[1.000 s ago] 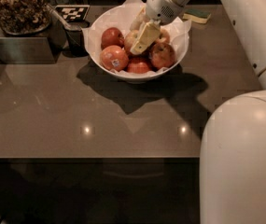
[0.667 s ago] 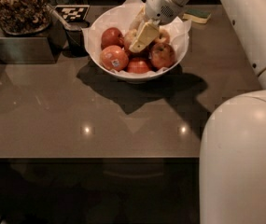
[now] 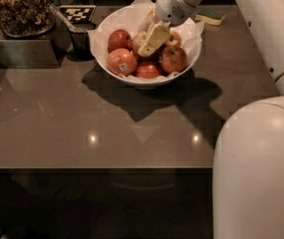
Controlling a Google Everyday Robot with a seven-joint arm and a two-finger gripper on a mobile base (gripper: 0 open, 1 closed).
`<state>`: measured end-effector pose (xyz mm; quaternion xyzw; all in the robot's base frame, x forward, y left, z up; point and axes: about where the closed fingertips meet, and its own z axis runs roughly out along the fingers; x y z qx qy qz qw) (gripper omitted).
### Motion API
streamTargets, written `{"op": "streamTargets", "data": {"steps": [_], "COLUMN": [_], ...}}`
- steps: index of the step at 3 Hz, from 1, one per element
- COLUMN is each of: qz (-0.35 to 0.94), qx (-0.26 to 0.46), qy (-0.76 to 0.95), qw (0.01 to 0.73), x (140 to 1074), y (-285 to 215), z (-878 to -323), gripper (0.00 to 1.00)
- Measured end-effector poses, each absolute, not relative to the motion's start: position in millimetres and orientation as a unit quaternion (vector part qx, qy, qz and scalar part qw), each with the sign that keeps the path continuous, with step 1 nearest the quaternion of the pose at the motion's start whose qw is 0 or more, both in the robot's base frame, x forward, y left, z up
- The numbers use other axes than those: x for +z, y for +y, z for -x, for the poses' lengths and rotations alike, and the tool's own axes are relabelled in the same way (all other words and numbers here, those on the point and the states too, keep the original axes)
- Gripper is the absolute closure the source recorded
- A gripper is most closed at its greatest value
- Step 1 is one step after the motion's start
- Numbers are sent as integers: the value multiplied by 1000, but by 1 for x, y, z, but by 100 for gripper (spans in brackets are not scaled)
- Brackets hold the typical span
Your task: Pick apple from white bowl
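The white bowl [image 3: 112,20], lined with crinkled white paper, stands at the back middle of the dark counter and holds several apples. My gripper [image 3: 150,40] reaches down into the middle of the pile from the upper right. The red-and-yellow apple [image 3: 137,42] sits right at the gripper, mostly hidden behind it. An orange-red apple with a sticker [image 3: 121,61] lies at the front left. Deep red apples lie at the back left [image 3: 119,38], front [image 3: 148,70] and right [image 3: 173,59].
A clear container of nuts [image 3: 18,8] sits on a metal box [image 3: 19,49] at the back left. A dark cup [image 3: 82,40] and a black-and-white marker card [image 3: 77,13] stand left of the bowl. A yellow-green sponge [image 3: 210,17] lies behind. My white arm and body [image 3: 256,163] fill the right side.
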<state>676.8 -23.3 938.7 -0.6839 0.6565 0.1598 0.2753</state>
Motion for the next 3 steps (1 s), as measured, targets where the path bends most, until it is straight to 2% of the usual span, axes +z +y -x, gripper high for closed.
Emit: {"op": "streamTargets", "data": {"steps": [3], "qz": [685], "qx": [200], "qy": [592], "qw": [373], "x": [1013], "y": [-28], "z": [-653], "gripper": [100]}}
